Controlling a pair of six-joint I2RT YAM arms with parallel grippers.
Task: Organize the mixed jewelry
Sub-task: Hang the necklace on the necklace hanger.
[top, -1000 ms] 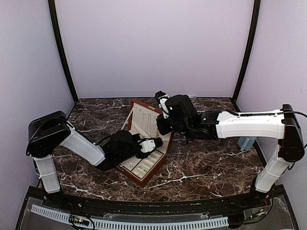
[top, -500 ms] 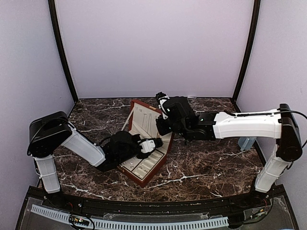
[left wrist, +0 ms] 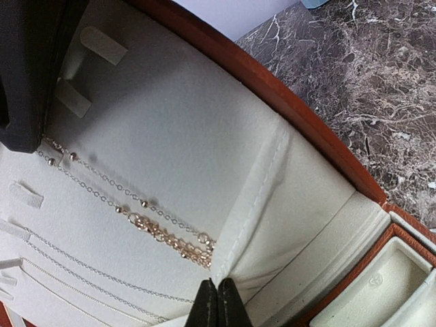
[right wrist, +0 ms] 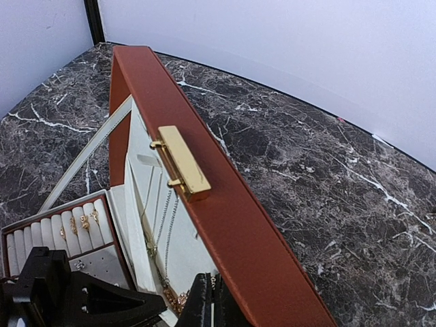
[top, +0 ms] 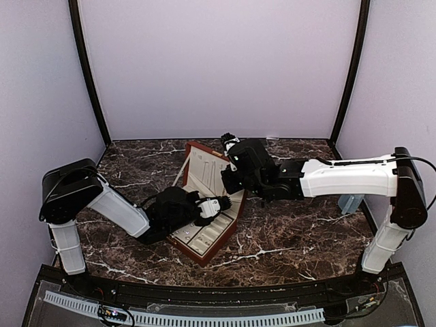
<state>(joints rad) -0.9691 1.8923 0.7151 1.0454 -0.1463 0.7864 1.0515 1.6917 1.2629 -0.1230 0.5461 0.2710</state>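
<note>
- Left wrist: left hand (left wrist: 218, 300) has its fingers pressed together with no gap showing. The tips rest against the cream lining (left wrist: 170, 122) of the open lid, just below the end of the gold chain (left wrist: 167, 235). Can't tell whether a link is caught.
- Same view: thin silver chains (left wrist: 82, 269) run across the lining beside the gold one. Cream tabs (left wrist: 102, 44) sit further up the panel.
- Right wrist: right hand (right wrist: 211, 300) has its fingers nearly touching, with only a hairline slit between them. It sits low at the inner face of the lid, with a bunch of gold links just to its left. Can't tell if it's pinching anything.
- Gold rings (right wrist: 76, 223) sit in the ring rolls of the base tray. There are small pieces on the flat pad next to them, too small to identify.
- Box (right wrist: 225, 218) is reddish-brown. Its lid stands tilted open, with a brass clasp (right wrist: 180, 160) on the front edge and a cream strap (right wrist: 88, 153) tying lid to base.
- Top external: the box sits mid-tabletop, turned at an angle. The left hand is over the base tray and the right hand comes at the lid from the right.
- Tabletop (top: 286, 231) is dark brown marble with white veins.
- Room: lilac walls (top: 218, 61) on three sides, black posts (top: 88, 75) in the rear corners.
- Near edge: black rail with a white perforated strip (top: 184, 317).
</note>
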